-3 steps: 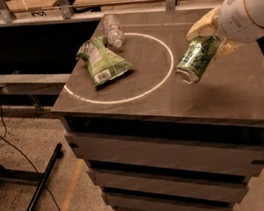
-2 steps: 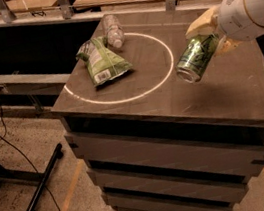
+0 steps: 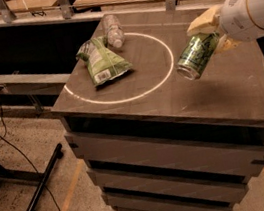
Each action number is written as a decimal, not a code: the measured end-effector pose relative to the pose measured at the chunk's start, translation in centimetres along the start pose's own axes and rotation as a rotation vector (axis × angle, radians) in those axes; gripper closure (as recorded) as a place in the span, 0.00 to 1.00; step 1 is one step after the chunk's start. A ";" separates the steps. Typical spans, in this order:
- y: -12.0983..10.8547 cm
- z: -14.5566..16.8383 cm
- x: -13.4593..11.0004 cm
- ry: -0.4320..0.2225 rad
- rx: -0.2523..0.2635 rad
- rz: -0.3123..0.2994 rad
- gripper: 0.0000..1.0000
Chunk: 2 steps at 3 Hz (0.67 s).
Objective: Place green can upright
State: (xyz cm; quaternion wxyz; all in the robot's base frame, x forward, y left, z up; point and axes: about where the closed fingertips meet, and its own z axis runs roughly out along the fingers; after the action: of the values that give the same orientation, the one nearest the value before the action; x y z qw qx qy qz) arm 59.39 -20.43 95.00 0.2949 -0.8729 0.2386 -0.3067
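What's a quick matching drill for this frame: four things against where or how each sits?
Column 1
1. green can
2. snack bag
3. clear plastic bottle
4. gripper

Column 2
A. lying near the far edge of the table
B. tilted in the air over the table's right part
C. lying flat on the table's left part, in front of the bottle
D. at the right of the view, closed on the can

Pairs: 1-B, 2-C, 3-A, 4-D
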 end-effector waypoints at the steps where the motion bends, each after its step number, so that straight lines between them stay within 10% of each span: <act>1: 0.1 0.2 1.1 0.064 0.097 -0.046 1.00; 2: -0.2 -0.1 2.0 0.153 0.188 -0.168 1.00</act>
State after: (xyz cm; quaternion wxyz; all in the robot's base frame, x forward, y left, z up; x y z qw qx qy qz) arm 60.77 -21.52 95.92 0.3297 -0.8325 0.1565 -0.4169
